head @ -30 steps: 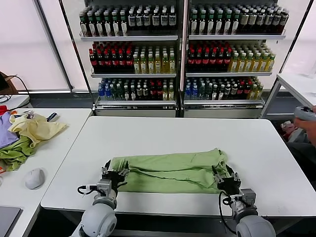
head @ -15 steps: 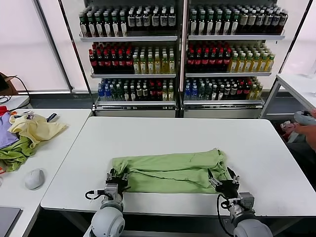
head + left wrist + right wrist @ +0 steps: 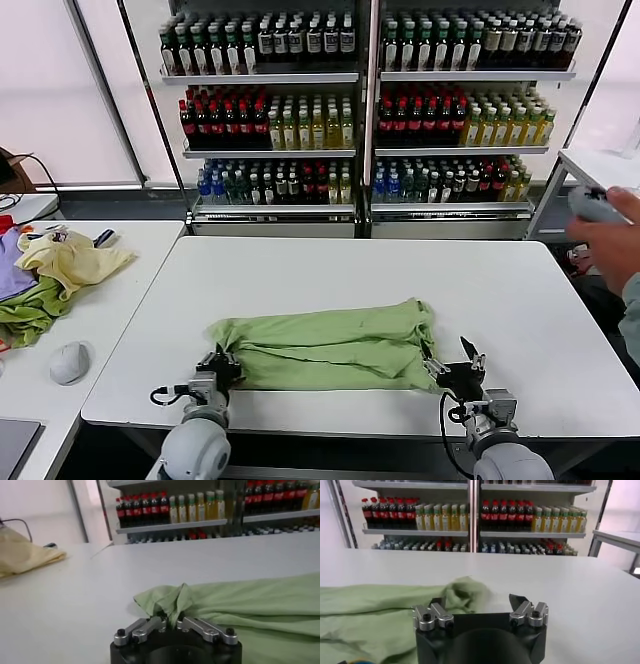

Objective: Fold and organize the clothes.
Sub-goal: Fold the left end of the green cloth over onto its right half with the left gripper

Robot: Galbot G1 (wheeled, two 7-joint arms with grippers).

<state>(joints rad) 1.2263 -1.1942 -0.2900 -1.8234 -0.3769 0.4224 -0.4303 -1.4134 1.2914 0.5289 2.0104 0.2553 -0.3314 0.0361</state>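
Observation:
A light green shirt (image 3: 330,345) lies folded into a long band across the near part of the white table (image 3: 350,270), plain side up. My left gripper (image 3: 218,362) is shut on the shirt's left end; in the left wrist view the fabric (image 3: 167,597) bunches up between its fingers (image 3: 169,625). My right gripper (image 3: 455,365) is open and empty at the shirt's right end, just off the cloth; the shirt (image 3: 380,615) shows in front of it (image 3: 479,605) in the right wrist view.
A side table at the left holds a pile of yellow, green and purple clothes (image 3: 55,270) and a grey mouse (image 3: 70,362). Shelves of bottles (image 3: 365,100) stand behind the table. A person's hand with a controller (image 3: 605,225) is at the right edge.
My left gripper has shut on the shirt's left end. The shirt has shifted to the left and its right end has slid away from my open right gripper. The person's hand has risen.

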